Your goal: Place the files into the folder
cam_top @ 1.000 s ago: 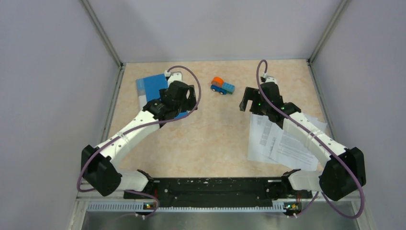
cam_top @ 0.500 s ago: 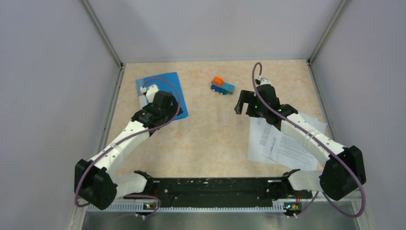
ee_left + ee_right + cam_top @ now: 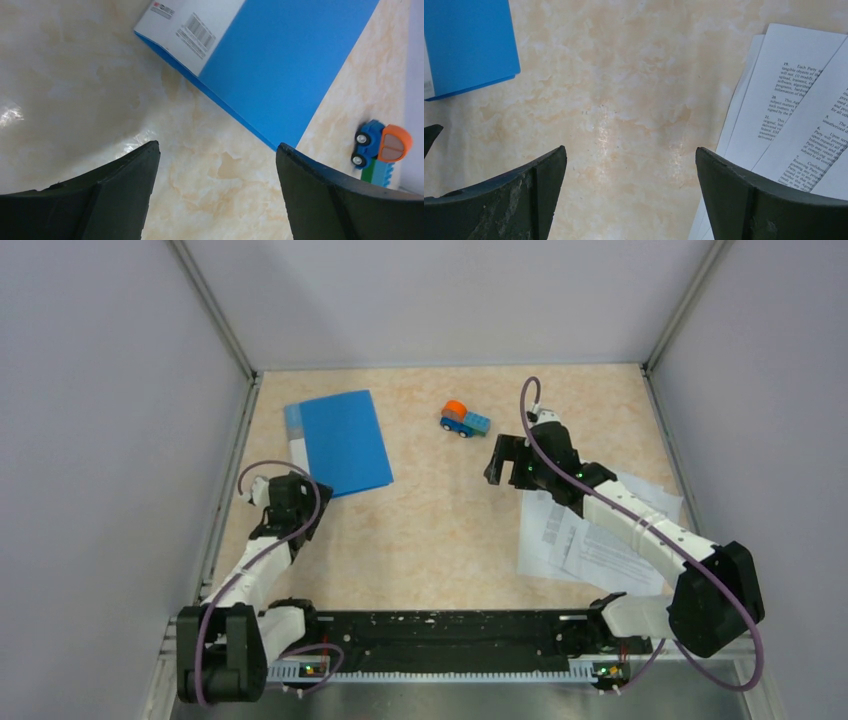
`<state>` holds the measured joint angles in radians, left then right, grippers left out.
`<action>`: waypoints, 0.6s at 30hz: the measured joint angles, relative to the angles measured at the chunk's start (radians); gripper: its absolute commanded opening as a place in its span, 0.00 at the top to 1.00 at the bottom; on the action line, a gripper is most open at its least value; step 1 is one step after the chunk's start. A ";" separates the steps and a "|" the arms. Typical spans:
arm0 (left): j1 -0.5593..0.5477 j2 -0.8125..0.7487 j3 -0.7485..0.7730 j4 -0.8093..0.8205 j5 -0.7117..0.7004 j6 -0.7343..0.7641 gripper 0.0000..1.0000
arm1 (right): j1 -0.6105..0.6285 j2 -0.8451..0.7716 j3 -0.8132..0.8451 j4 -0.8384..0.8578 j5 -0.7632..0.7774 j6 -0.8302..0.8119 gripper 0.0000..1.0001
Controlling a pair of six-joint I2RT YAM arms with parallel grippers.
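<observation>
Top external camera: high, above and behind the arm bases, tilted down, far enough back to take in the whole table with folder, toy truck and files. Left wrist camera: close over the tabletop, looking out through the left gripper at the folder's near corner and the toy truck, both shared with the top view. Right wrist camera: close, facing down through the right gripper; folder corner upper left, files at right edge, so the folder shows in all three views.

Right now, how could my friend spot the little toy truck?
Look to the far end of the beige marbled tabletop. Right of the flat bright-blue plastic folder stands the small toy truck. Only it has wheels and an orange top.
</observation>
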<state>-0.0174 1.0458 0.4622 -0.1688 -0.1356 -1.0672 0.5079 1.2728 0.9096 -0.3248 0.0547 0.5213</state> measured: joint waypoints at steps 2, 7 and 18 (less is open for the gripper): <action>0.044 0.000 -0.045 0.082 0.028 -0.028 0.12 | 0.000 0.001 0.000 0.003 -0.001 0.002 0.01; 0.111 0.002 -0.114 0.253 0.082 -0.081 0.19 | 0.000 0.007 0.000 0.003 -0.001 0.002 0.01; 0.193 0.109 -0.137 0.468 0.189 -0.137 0.27 | 0.000 0.023 0.000 0.004 -0.001 0.002 0.02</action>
<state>0.1761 1.1545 0.3248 0.2989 0.0536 -1.2041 0.5079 1.2957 0.9092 -0.3210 0.0540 0.5236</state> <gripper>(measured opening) 0.738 0.986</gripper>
